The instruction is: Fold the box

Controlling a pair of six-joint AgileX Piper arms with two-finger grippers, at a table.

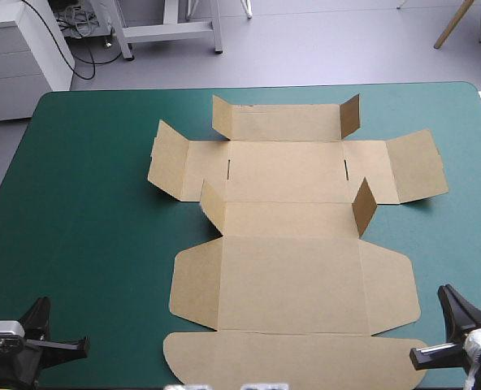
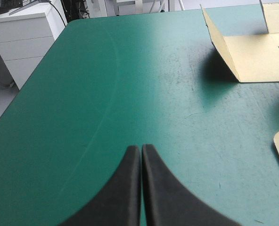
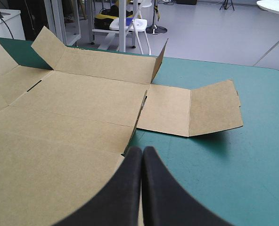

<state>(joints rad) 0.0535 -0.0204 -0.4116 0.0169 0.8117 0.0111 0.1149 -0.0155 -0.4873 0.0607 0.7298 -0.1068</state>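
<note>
Standing by the teal-green counter, I see the brown box, a flat cut sheet of board. It lies open across the middle, and its rounded lid flap reaches the near edge. Nothing is folded yet, I'd say; only the small corner tabs and the two side wings lift a little off the cover.

The left tool, two black fin-shaped fingers, hangs over the near left corner, clenched on nothing and well apart from the board. The right tool is the same, pinched together and empty, just beside the sheet's near right lobe.

To begin well, my guess is the walls should go up first. These are the far long panel and the strip between lid and base, each bent along its scored crease. Each tool would need to part its fingers, or slide a tip under an edge that stands lifted, since a flat sheet gives little to pinch. Working both sides together should keep the board from skating on the smooth cover. Pushing anywhere but along a crease risks buckling the panel.
</note>
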